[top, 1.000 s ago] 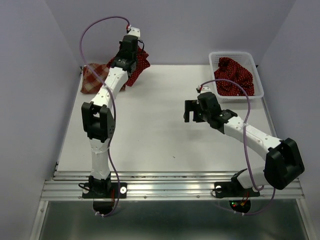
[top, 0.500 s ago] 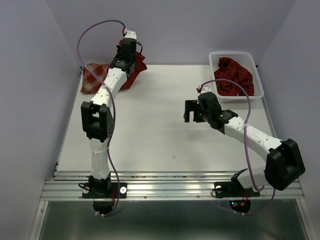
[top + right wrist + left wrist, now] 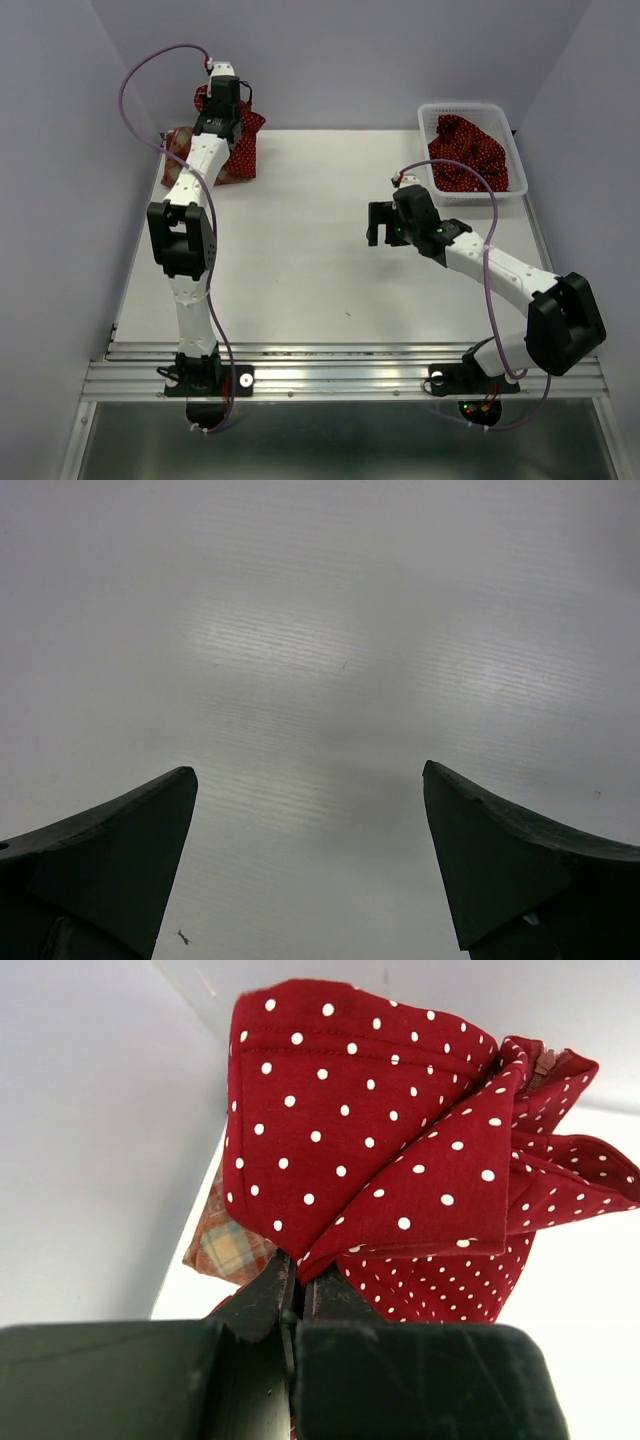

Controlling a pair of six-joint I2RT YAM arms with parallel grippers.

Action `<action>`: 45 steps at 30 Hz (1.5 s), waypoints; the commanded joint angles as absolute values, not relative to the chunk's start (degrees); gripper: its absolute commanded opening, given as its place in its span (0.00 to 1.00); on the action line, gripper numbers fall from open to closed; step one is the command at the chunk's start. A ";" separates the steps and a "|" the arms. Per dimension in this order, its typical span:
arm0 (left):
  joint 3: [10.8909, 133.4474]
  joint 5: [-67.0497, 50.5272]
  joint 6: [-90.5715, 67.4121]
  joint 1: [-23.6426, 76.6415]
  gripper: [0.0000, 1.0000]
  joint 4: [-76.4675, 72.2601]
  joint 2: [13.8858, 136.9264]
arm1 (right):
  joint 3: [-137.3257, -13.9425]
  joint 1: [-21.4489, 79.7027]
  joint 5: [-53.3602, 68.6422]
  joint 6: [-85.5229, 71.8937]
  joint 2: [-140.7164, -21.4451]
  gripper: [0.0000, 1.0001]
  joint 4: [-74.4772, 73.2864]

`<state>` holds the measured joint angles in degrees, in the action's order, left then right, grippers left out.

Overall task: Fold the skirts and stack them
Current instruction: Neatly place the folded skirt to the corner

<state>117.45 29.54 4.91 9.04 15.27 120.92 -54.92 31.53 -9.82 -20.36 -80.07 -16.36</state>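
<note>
**Right end effector**, nearest the arm bases: its 2 fingers stand wide apart and hold nothing, hovering over the bare white surface at centre-right. The right wrist view shows only that surface between them. Beyond it and to its right, the white mesh basket sits at the far-right edge with 1 dark red dotted skirt crumpled inside. The right arm is plainly the nearer one to this piece. Its long axis cannot be read from the heap.

**Left end effector**, at long reach into the far-left corner: jaws pressed together on a fold of the second dotted skirt, which sits bunched ahead of them. The checked skirt lies in that same corner, lower than the clamped bundle and offset to its left. In the left wrist view only 1 corner of it peeks out under the bundle's lower left edge. Judged from this, the coming move turns on that offset: the held piece would have to go down and leftward to land squarely on the checked one, and only the left arm is placed to do it.

**Hard to make out:**
- whether the held cloth touches the checked cloth;
- how neatly either piece is folded, since the left arm crosses the checked skirt in the top view;
- any white lining;
- the left fingertips, buried in fabric.
</note>
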 commanded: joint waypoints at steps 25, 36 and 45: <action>128.84 19.51 8.53 -2.99 0.00 5.36 135.25 | -62.22 31.29 -10.99 -22.06 -88.94 1.00 -17.67; 130.69 23.29 8.18 -4.65 0.72 7.20 137.11 | -65.65 31.29 -12.22 -21.97 -91.50 1.00 -19.34; 131.84 21.98 2.82 -7.65 0.99 11.33 130.97 | -65.48 31.29 -12.83 -22.41 -90.44 1.00 -19.69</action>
